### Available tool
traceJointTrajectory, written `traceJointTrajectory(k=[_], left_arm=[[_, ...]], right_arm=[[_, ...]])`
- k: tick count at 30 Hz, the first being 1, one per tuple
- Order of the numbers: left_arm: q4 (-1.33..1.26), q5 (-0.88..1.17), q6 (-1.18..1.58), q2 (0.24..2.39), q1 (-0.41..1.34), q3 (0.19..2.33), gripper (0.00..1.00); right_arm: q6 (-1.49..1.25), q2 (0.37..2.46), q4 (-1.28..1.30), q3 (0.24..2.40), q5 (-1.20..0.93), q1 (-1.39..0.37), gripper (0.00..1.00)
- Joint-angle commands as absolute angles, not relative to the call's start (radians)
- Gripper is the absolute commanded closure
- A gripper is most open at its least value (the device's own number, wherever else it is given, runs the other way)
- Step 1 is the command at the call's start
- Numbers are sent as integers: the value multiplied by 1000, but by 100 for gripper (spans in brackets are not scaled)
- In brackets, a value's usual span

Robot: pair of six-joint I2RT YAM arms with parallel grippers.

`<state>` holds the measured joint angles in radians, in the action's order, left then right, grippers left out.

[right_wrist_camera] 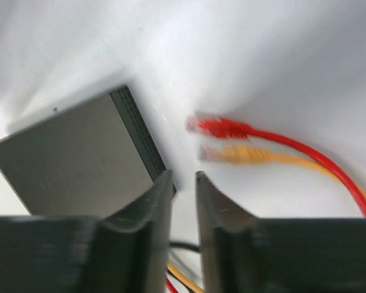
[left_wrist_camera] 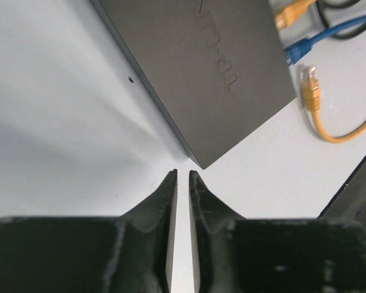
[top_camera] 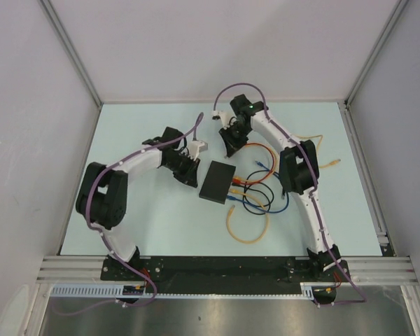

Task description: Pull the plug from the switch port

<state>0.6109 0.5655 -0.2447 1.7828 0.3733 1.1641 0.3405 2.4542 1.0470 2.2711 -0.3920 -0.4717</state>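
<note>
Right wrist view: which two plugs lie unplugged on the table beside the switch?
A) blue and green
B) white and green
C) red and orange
C: the red plug and the orange plug lie side by side on the table, their ends clear of the switch.

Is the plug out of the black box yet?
Partly, it seems. A red plug and an orange plug lie loose beside the switch. The left pincer and right pincer hold nothing, near it. A blue plug looks seated at the switch's edge, so pulling may remain.
</note>
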Motion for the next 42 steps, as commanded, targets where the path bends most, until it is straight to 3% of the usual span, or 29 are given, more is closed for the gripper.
traceJointTrajectory(k=[1, 2, 4, 10, 24, 42], left_arm=[[551, 569, -253, 1643, 356, 1192, 80], [542, 590, -242, 1638, 357, 1198, 77], [522, 646, -203, 1644, 360, 1222, 75], [497, 706, -164, 1765, 390, 1270, 88], [531, 598, -204, 1925, 422, 1309, 93], [535, 552, -210, 1968, 433, 1315, 95]], right_arm=[[379, 2329, 1037, 2220, -569, -347, 65], [414, 2324, 1058, 2197, -592, -331, 55], [490, 2338, 1133, 2204, -679, -299, 50], [692, 2388, 1387, 2214, -817, -291, 40], [684, 2448, 1376, 2151, -835, -299, 40], [667, 2574, 1384, 2175, -887, -334, 43]])
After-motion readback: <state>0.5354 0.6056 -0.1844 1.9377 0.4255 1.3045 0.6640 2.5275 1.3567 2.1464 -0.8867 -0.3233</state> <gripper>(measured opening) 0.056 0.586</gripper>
